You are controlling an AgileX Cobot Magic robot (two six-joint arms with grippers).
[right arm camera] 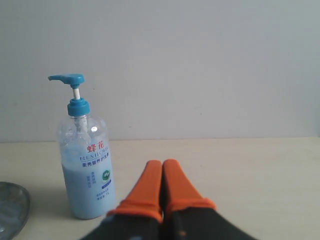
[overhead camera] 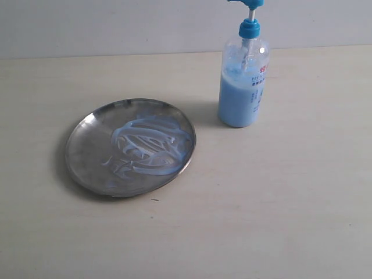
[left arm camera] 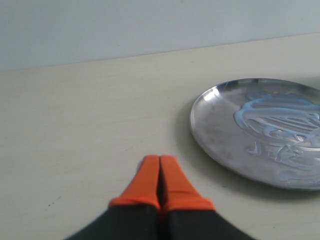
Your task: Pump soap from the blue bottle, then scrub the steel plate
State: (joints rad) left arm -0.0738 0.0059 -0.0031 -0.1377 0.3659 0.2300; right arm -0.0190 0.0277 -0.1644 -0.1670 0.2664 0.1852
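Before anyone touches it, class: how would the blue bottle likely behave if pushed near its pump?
Tall and narrow, the blue bottle would probably tip rather than slide. Soap fills over half, so it likely feels bottom-heavy. Smooth plastic may be slippery.

Bare robot test bench, lab-like

A pale, faintly grained table [overhead camera: 290, 221] runs back to a blank grey-white wall [overhead camera: 116, 23] under even light. Two orange-tipped claws are held well above it. Ahead of the left claw [left arm camera: 159, 162], off to one side, lies a plate [left arm camera: 210, 130]. Ahead of the right claw [right arm camera: 162, 167], also off to one side, stands a bottle [right arm camera: 87, 175] with the wall behind it. The props are household ones, but the plain surface, blank backdrop and robot claws read as a lab setup.
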